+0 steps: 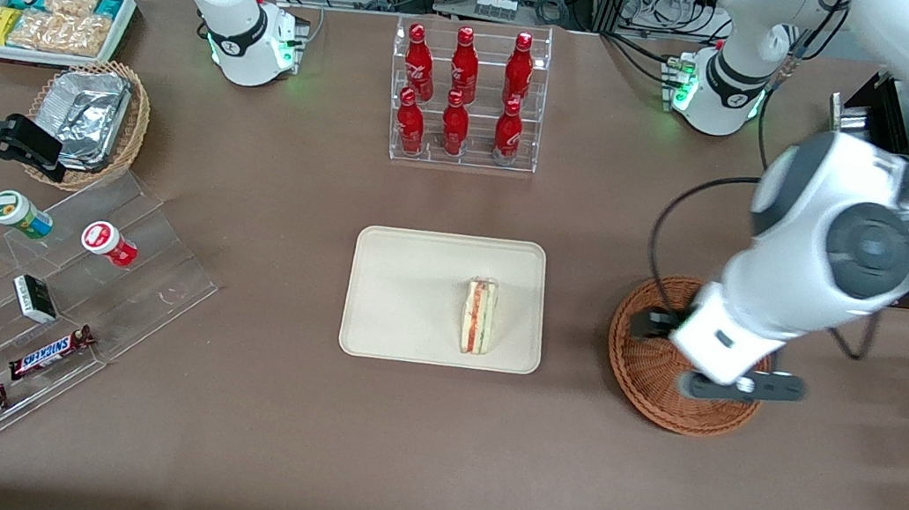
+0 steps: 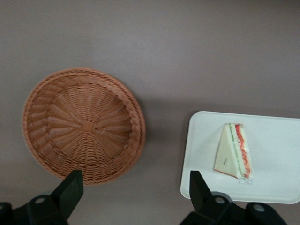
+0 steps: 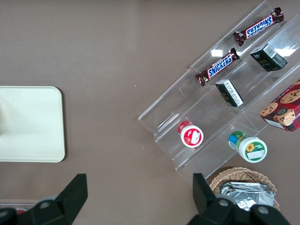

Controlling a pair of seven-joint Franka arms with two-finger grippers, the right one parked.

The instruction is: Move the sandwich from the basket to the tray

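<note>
A: Sandwich (image 1: 479, 315): location?
B: On the tray (image 1: 397, 283), cut face up, wrapped. Light, soft; I'd judge it crushes easily, so take it across the bread faces.
A: Basket (image 2: 83, 125)?
B: Beside the tray; empty.
A: Gripper (image 2: 133, 190)?
B: Above the basket, fingers spread, holding nothing.

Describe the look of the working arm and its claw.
The working arm is glossy white with rounded dark grey joint caps, and a black cable loops down beside it. Green lights glow at its base. Its claw over the basket has black angular fingers, spread open.
</note>
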